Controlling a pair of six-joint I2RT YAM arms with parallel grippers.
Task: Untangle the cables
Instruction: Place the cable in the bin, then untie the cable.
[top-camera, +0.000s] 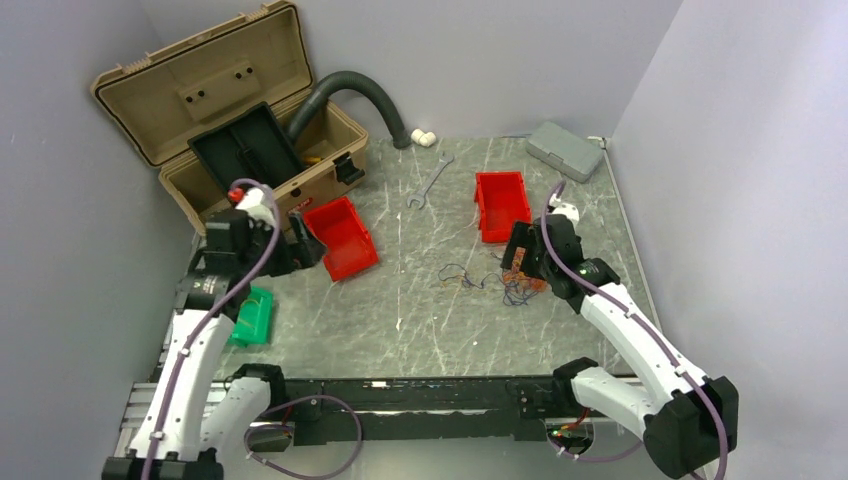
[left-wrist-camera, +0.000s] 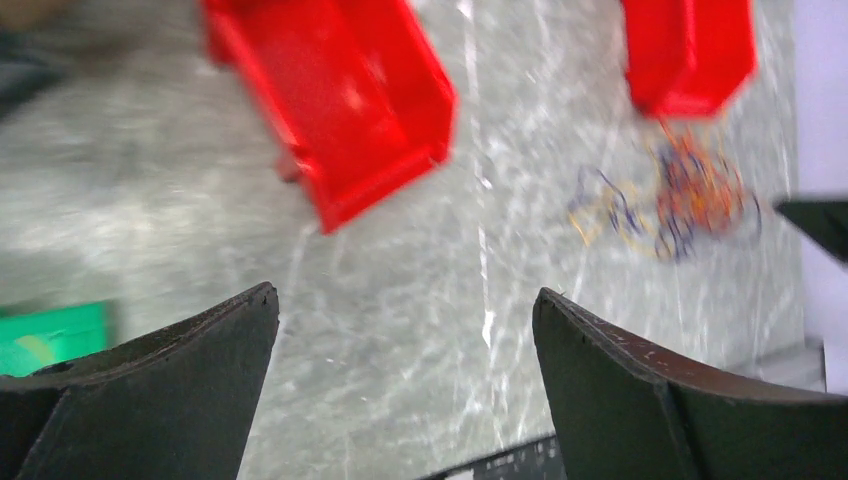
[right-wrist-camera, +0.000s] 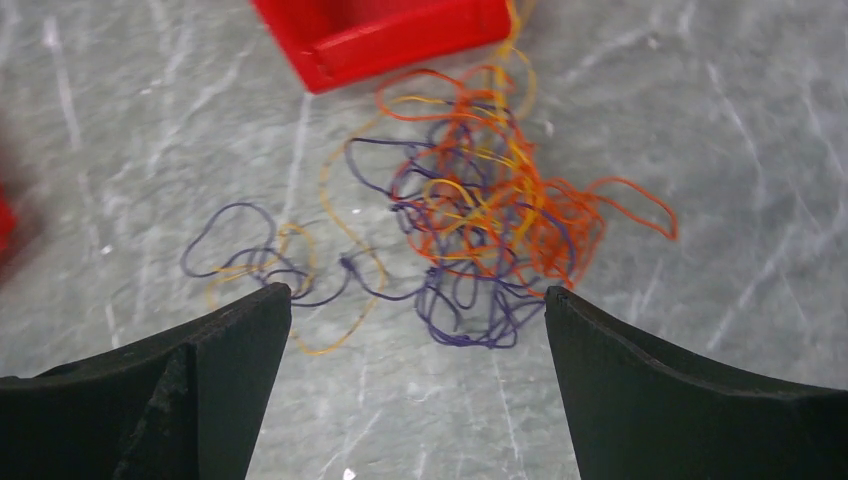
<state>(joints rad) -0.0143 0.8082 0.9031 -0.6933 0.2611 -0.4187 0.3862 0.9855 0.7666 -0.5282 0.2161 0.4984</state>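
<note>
The cables (top-camera: 487, 279) lie as a loose tangle of thin orange, yellow and dark purple strands on the grey marble table, just in front of the right red bin (top-camera: 502, 205). My right gripper (right-wrist-camera: 418, 295) hovers open right over the near edge of the cables (right-wrist-camera: 470, 215), nothing between its fingers; a purple and yellow loop trails off to the left. My left gripper (left-wrist-camera: 405, 300) stands open and empty over bare table near the left red bin (left-wrist-camera: 335, 95), with the cables (left-wrist-camera: 680, 200) far off to its right.
An open tan toolbox (top-camera: 215, 120) with a grey corrugated hose (top-camera: 350, 95) stands at the back left. A wrench (top-camera: 430, 180) and a grey case (top-camera: 565, 150) lie farther back. A green box (top-camera: 252, 315) sits by the left arm. Walls close in on both sides.
</note>
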